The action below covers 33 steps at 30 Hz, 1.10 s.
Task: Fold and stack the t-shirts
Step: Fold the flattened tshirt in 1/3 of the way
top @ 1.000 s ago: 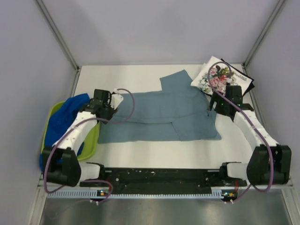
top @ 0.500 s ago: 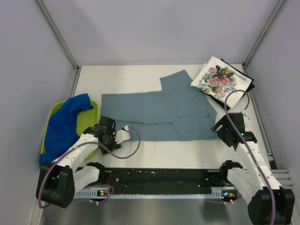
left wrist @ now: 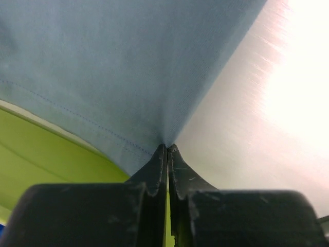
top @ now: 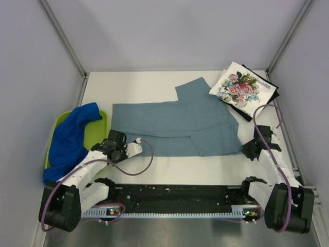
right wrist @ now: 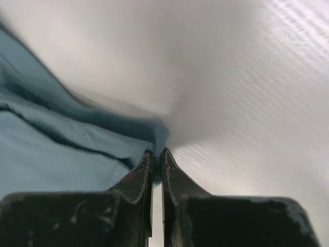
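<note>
Centrally, the grey-blue t-shirt (top: 175, 123) is lying spread flat across the middle of the desk (top: 133, 85). One sleeve is pointing toward the far side and a folded flap is resting on its near right part. The left gripper (top: 116, 146) is sitting low at the shirt's near left corner. In the left wrist view its jaws are pressing together on the cloth (left wrist: 128, 62), which is drawing to a point at the tips (left wrist: 167, 149). The right gripper (top: 249, 151) is sitting at the near right corner. In the right wrist view its jaws are likewise pinching a bunched edge of the same cloth (right wrist: 46, 154) between the tips (right wrist: 157, 152). Both corners are staying close to the desk surface.

Off to the far right, the floral t-shirt (top: 239, 87) is lying folded as a neat square on top of the black t-shirt (top: 273, 92), whose edges are showing around it. On the left, the royal blue t-shirt (top: 69, 139) is lying crumpled in the lime-green tray (top: 101, 126) and spilling over its near edge. The tray is sitting just beside the grey-blue shirt's left edge.
</note>
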### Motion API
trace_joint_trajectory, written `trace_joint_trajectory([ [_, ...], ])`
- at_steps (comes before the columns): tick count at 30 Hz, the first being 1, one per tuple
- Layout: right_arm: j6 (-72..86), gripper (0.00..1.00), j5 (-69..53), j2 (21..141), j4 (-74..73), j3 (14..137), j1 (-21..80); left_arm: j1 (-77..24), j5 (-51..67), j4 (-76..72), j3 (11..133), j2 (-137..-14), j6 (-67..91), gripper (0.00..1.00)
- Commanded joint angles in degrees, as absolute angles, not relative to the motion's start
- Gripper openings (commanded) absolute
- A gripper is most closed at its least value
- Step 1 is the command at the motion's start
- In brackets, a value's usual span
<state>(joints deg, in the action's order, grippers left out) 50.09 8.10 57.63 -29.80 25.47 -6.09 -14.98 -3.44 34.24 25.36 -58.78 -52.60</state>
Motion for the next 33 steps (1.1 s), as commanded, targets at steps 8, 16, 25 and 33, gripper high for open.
trace_joint_trajectory([
  [8,55.8,0.0,5.6,40.3,-42.1,24.6,-17.9,-15.2,5.0,61.5,33.2,-51.4,-51.5,0.0],
  [16,66.4,0.03,19.7,40.3,-51.1,29.5,-18.3,-17.3,10.1,69.6,38.1,-53.0,-55.2,0.09],
  [25,62.6,0.91,22.2,41.1,-49.9,34.9,-18.5,-17.1,11.3,68.1,43.9,-55.1,-54.0,0.67],
  [33,36.8,0.66,-6.8,46.3,-20.7,43.3,-11.9,-11.9,2.9,45.1,55.7,-70.5,-32.9,0.6],
])
